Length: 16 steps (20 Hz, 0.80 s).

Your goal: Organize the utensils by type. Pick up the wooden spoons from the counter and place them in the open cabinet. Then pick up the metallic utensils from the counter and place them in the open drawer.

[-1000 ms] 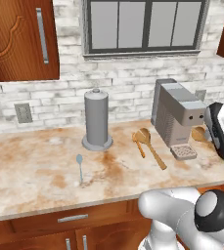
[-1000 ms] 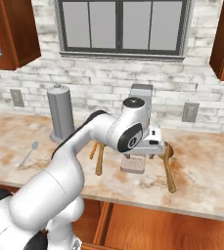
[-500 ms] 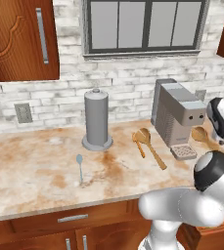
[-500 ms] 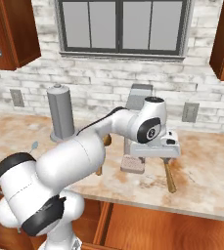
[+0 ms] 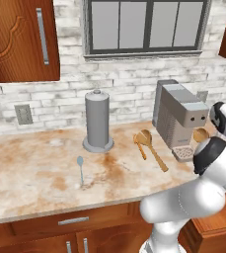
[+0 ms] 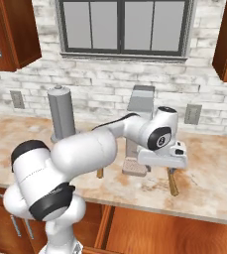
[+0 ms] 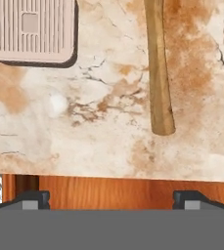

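Tool (image 7: 111, 197) wide open, empty, above worktop (image 7: 84, 136) front edge. Wooden spoon handle (image 7: 157, 68) lies upper right of frame; coffee machine drip tray (image 7: 31, 31) upper left.

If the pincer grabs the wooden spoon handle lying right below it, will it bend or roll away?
The wooden spoon looks solid and thick, so probably stiff, not bendy. Its rounded handle lies flat on the counter, so a nudge might roll it slightly. The open pincer spans wider than the handle.
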Available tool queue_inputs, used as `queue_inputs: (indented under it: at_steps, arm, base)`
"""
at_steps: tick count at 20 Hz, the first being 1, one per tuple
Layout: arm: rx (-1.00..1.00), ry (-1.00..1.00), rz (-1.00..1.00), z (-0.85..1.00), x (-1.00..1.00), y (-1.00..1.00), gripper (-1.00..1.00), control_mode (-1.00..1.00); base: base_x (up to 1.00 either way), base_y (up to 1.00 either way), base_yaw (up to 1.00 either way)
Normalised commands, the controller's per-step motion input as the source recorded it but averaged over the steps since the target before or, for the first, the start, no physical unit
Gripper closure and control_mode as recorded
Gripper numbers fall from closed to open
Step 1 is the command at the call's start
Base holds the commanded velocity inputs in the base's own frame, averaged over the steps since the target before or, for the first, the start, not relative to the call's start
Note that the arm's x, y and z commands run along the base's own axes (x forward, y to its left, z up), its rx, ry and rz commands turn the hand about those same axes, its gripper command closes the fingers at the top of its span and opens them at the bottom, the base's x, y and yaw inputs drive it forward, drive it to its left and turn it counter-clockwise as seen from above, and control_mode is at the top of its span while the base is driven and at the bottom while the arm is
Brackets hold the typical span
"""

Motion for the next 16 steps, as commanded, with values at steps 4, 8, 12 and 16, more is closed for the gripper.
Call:
queue_inputs:
  at_steps: [4, 8, 12, 16]
  arm:
    - [0.0, 0.03, 0.0, -0.32, 0.19, -0.1, -1.0, -1.0]
    - [0.0, 0.12, 0.0, -0.2, 0.19, -0.22, -1.0, -1.0]
    - [0.0, 0.04, 0.0, -0.29, 0.16, -0.2, -1.0, -1.0]
    - [0.0, 0.0, 0.0, -0.32, 0.09, -0.18, -1.0, -1.0]
  base:
    - [0.0, 0.0, 0.0]
    - [0.0, 0.0, 0.0]
    - [0.0, 0.0, 0.0]
    - [0.0, 0.0, 0.0]
